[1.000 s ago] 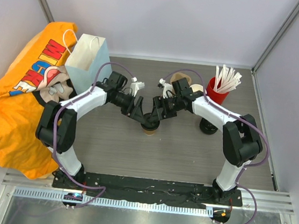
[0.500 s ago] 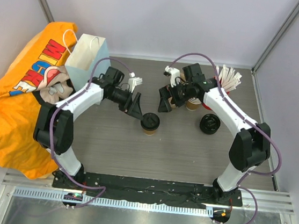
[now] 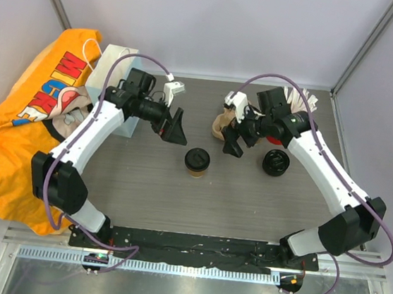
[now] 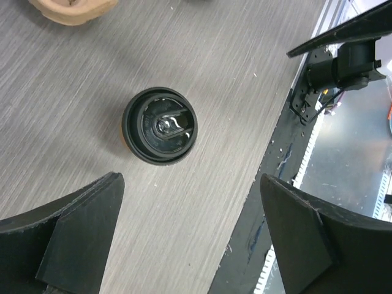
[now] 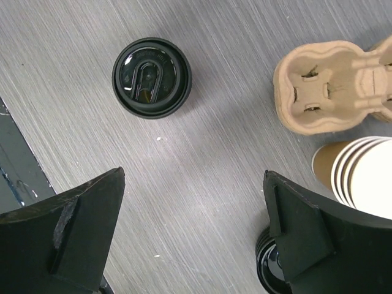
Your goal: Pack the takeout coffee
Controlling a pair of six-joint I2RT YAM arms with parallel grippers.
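Black fingers of the left gripper [image 3: 176,127] stand wide apart, gripping nothing, raised over the table. The right gripper [image 3: 234,143] is likewise spread and empty. The takeout coffee [image 3: 197,160] stands upright with its lid on, between the two grippers and a little nearer the bases, touched by neither. Both wrist views look down on its lid.

A pulp cup carrier [image 5: 331,92] lies beside a stack of lidless cups [image 5: 367,174]. Loose black lids [image 3: 277,162] sit right of the coffee. The table [image 3: 176,201] is grey wood-grain. A paper bag [image 3: 113,66] stands far left against orange cloth [image 3: 11,154]. Pale walls enclose the cell.
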